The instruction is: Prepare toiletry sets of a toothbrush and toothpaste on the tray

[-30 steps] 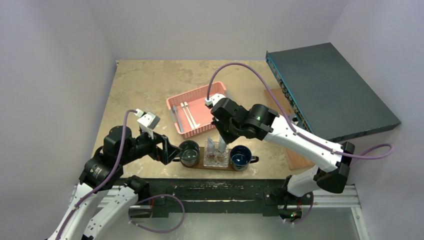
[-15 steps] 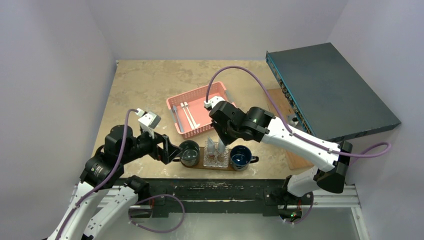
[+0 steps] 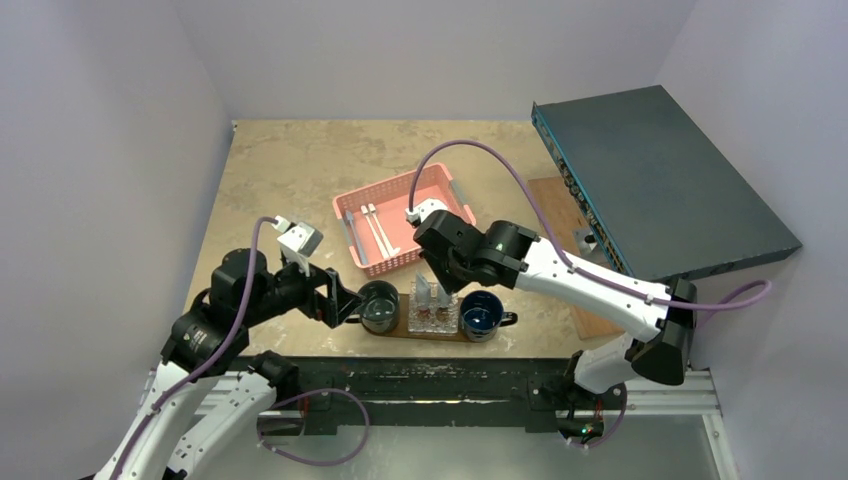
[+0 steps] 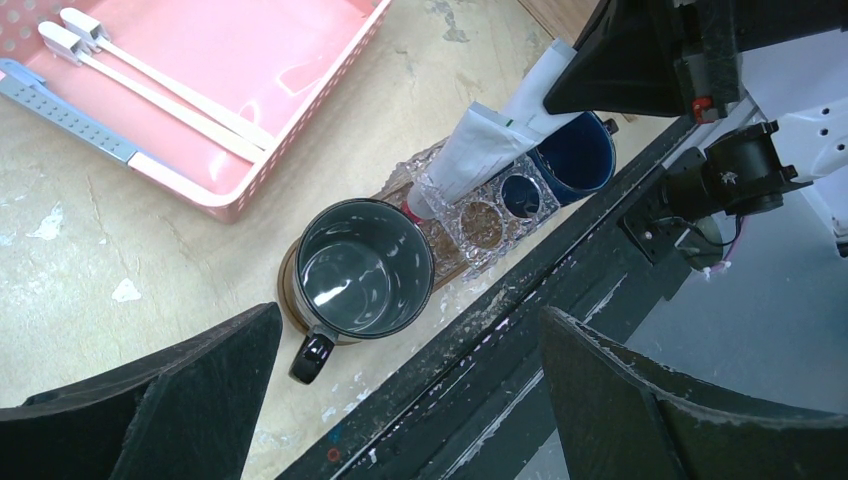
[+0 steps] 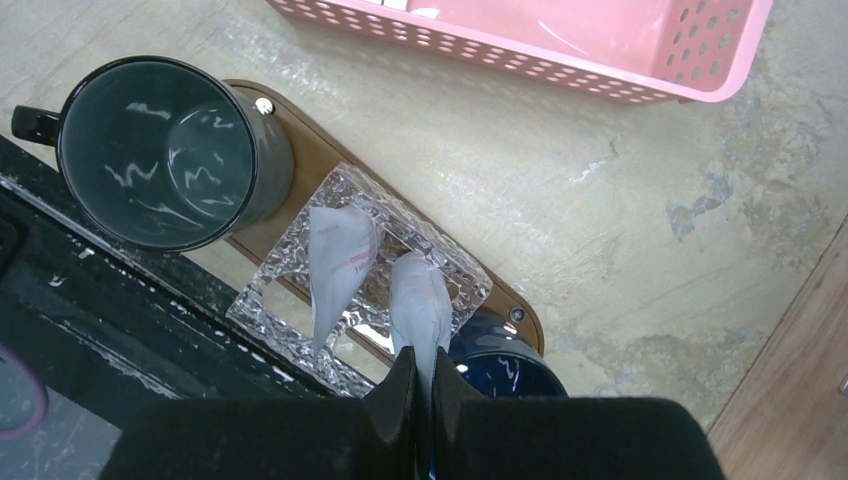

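Right gripper (image 5: 418, 378): jaws closed tight on a pale grey-white squeeze tube (image 5: 420, 300), its lower end in the clear glass holder (image 5: 265, 310) on the dark brown oval wooden tray (image 5: 308, 158) just below. Left gripper (image 4: 408, 325): jaws fully apart, empty, above a dark glazed mug (image 4: 355, 270). Thin white toothbrushes (image 4: 165, 78) lie in the pink mesh basket (image 4: 300, 50) beyond them.

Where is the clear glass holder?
Top view: the clear glass holder sits on the dark brown oval wooden tray, between the grey mug and the blue mug.
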Motion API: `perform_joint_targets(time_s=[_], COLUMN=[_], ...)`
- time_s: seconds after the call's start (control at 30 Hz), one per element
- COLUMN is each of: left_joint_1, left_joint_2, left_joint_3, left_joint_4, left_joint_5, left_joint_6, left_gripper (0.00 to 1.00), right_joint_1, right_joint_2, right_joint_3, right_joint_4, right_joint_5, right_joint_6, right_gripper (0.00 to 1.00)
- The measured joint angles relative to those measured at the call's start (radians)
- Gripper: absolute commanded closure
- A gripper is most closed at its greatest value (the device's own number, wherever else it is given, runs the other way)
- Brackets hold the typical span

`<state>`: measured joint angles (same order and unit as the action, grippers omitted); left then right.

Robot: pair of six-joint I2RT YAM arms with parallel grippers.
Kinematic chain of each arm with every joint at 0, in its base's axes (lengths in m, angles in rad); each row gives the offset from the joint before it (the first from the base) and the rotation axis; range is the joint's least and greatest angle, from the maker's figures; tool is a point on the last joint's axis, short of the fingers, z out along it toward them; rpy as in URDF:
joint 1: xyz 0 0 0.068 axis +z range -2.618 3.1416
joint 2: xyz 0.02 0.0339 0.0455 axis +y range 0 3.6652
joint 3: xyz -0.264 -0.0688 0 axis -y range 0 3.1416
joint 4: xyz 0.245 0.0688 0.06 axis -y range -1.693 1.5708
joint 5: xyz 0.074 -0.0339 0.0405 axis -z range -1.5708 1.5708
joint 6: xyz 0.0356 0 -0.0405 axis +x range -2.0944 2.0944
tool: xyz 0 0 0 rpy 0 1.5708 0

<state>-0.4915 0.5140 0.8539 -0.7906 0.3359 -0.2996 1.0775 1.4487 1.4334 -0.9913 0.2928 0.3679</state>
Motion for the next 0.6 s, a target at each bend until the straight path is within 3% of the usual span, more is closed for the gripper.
perform_joint_targets(time_s=[0.6], left_joint_1=[0.0], left_joint_2=[0.012], left_joint_3=[0.0], left_joint_4=[0.0], left_joint_5=[0.0], left_joint_6=[0.0], left_gripper=[0.0], right_joint_1=[0.009], right_joint_2=[0.018], right_joint_3=[-0.06], right_joint_4=[0.059], right_joint_5=[0.002], right_joint_6=[0.01], right_gripper=[0.98])
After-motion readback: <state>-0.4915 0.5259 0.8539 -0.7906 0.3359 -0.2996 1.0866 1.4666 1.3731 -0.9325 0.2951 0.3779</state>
